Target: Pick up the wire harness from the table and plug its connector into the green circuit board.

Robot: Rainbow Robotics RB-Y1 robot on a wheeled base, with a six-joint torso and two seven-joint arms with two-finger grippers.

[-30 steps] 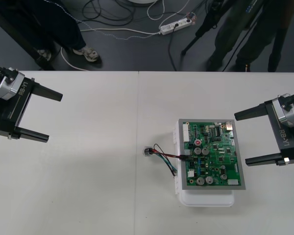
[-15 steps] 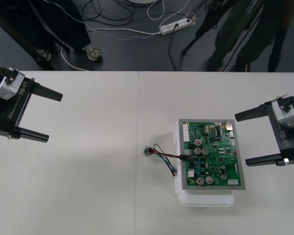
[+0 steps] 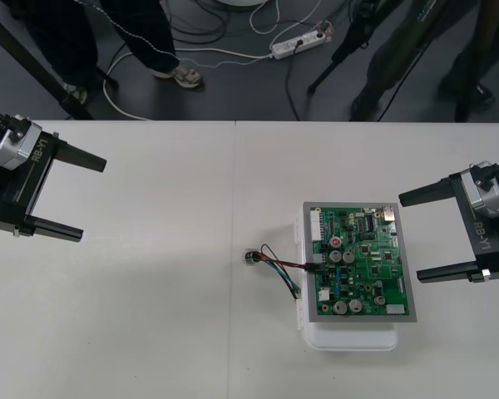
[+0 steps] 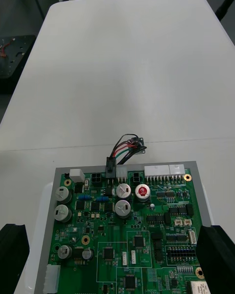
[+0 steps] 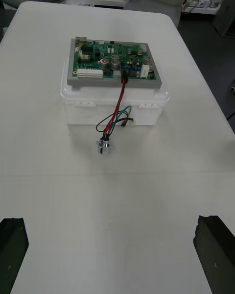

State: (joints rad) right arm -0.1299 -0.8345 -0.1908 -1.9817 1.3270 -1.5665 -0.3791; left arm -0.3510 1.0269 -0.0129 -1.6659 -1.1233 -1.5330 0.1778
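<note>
Pale table (image 3: 150, 291) holds the board (image 3: 362, 262); the harness (image 3: 276, 266) has its plug (image 4: 111, 166) in the board's left edge, socket (image 3: 250, 258) beside. Left claw (image 3: 94, 199) and right claw (image 3: 408, 238) stand open, well apart: confirm seating, avoid snagging.

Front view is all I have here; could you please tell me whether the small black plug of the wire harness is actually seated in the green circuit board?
Observer: Yes. The right wrist view shows the small black plug lying flat in a header at the edge of the green circuit board.
Operator: Thank you. I see the left gripper and right gripper parked open at their sides. How does the rest lie?
Observer: The left wrist view shows the thin wires running down the wall of the tall white base to the round metal socket on the table.
</note>
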